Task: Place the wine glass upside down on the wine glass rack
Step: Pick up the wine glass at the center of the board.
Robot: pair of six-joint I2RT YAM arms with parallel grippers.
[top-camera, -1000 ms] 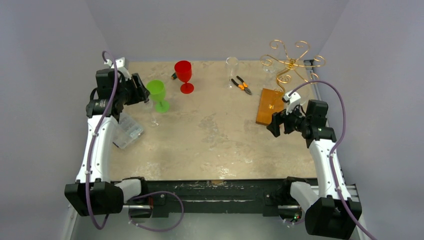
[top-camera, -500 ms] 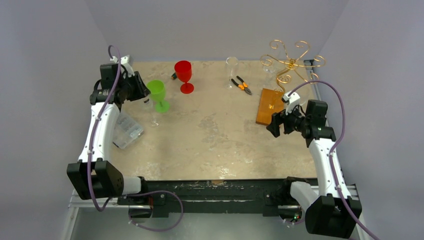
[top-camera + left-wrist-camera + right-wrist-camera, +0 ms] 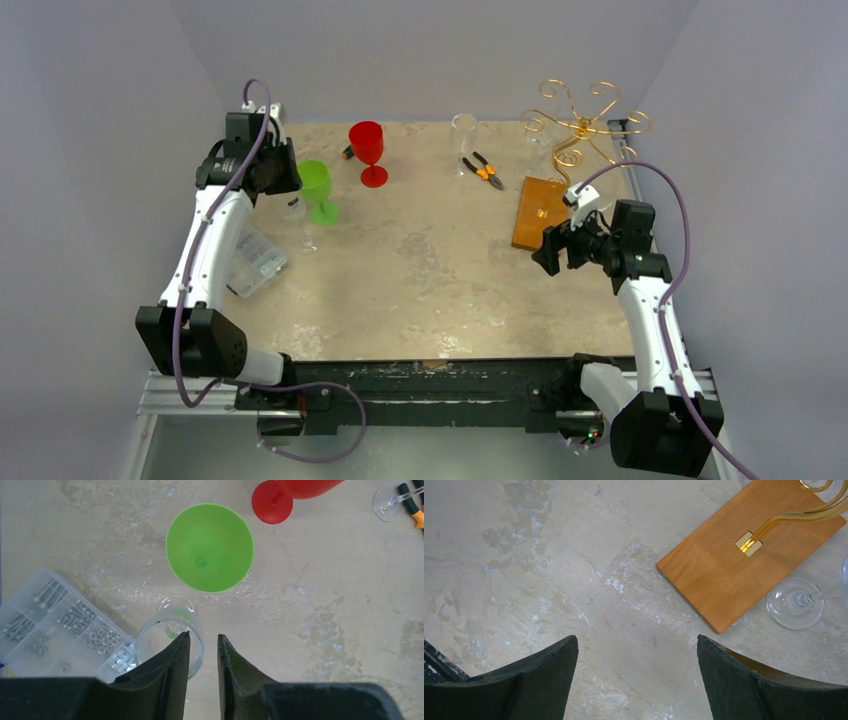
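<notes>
Clear wine glass (image 3: 165, 630) stands upright on the mottled beige tabletop (image 3: 325, 605), between a green plastic goblet (image 3: 210, 547) and a clear screw box (image 3: 50, 615), well apart from the gold wire rack (image 3: 583, 125). Left gripper (image 3: 204, 637), jaws narrowly parted, is still above its rim; right gripper (image 3: 636, 642) hangs wide open near the rack's wooden base (image 3: 724, 575)

- The wine glass (image 3: 169, 630) is clear and stemmed. It stands upright, mouth up, on the surface at the far left, just near of a green goblet (image 3: 209, 547).
- The wine glass rack (image 3: 581, 124) stands at the far right. Its thin gold wire arms curl into spirals from one stem, which is fixed to a flat rectangular orange-brown wooden base (image 3: 724, 570) lying askew.
</notes>
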